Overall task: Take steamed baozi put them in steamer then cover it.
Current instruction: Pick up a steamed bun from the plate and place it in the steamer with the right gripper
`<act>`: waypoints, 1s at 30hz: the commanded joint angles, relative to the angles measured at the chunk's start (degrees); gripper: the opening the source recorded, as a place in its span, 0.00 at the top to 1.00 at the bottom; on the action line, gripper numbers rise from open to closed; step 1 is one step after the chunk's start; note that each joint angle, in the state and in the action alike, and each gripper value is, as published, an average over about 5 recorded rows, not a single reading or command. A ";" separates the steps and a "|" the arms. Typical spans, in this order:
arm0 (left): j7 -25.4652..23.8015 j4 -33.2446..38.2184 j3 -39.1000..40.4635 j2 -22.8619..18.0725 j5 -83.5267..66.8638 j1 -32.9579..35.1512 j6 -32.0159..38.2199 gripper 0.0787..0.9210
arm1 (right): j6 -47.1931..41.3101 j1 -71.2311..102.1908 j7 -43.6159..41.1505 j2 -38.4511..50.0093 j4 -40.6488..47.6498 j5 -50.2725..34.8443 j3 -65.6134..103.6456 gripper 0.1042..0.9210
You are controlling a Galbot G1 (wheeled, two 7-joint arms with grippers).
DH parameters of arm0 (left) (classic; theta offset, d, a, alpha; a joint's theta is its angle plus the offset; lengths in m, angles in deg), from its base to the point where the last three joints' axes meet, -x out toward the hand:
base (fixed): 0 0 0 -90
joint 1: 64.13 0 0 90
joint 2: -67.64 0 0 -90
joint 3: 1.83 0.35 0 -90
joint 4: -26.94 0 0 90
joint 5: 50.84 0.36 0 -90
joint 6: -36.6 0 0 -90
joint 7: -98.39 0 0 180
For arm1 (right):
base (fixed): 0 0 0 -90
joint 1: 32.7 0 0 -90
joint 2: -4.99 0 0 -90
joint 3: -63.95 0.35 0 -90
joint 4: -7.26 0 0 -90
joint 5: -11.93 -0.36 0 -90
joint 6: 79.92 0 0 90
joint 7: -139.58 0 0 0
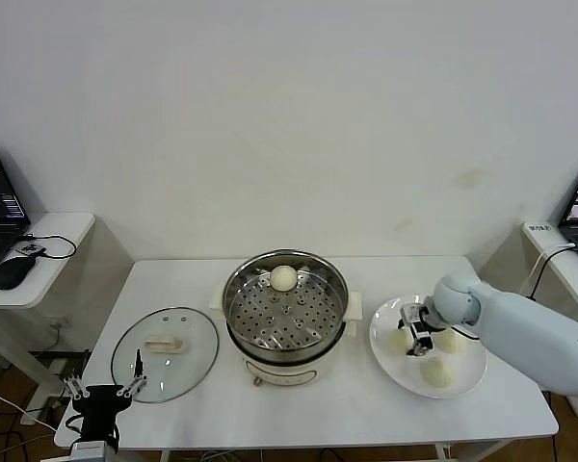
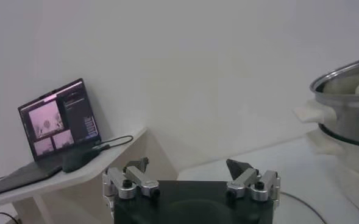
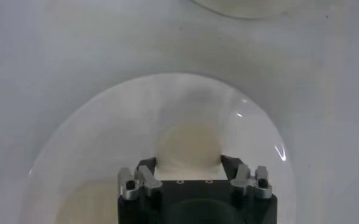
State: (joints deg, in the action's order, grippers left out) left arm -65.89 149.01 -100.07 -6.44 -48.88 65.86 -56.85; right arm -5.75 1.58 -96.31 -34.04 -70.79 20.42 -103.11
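White plate point(image 1: 462, 385), right gripper point(image 1: 416, 336) jaws closing on a baozi point(image 3: 188, 146); left gripper point(image 2: 190, 176) jaws open.

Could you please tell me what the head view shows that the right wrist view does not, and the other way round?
Only the head view shows the steamer holding one baozi, the glass lid lying on the table, the idle left end effector near the table's front left corner, and two more buns on the plate.

Only the right wrist view shows, close up, the bun sitting between the right end effector's fingers.

Both show the right end effector down at the plate, around a bun.
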 commanded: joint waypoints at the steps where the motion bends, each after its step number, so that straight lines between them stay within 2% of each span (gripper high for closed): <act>1: 0.01 0.05 -0.01 0.07 0.02 -0.03 -0.01 0.12 | -0.54 -7.34 -1.75 4.25 -4.10 -4.20 -2.19 0.38; 8: -0.03 0.32 0.26 0.26 0.01 -0.58 -0.10 0.12 | -2.50 -22.68 -3.90 10.12 -11.20 -14.37 -7.40 0.37; 13: -0.07 0.73 0.57 0.57 0.00 -0.82 -0.16 0.12 | -5.19 -37.99 -2.50 8.58 -15.41 -21.98 -17.56 0.37; 20: -0.13 1.20 0.65 0.86 -0.19 -1.16 -0.35 0.12 | -10.88 -47.05 1.96 -4.28 -15.53 -31.56 -24.11 0.36; 30: -0.08 0.38 -0.27 0.85 -0.63 -1.34 -0.28 0.12 | -18.98 -37.99 9.61 -25.60 -7.04 -39.43 -22.84 0.35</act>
State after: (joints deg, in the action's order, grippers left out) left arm -65.98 149.40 -100.34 -5.60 -49.49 64.51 -57.16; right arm -18.28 -35.16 -91.86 -43.29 -81.64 -9.98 -122.58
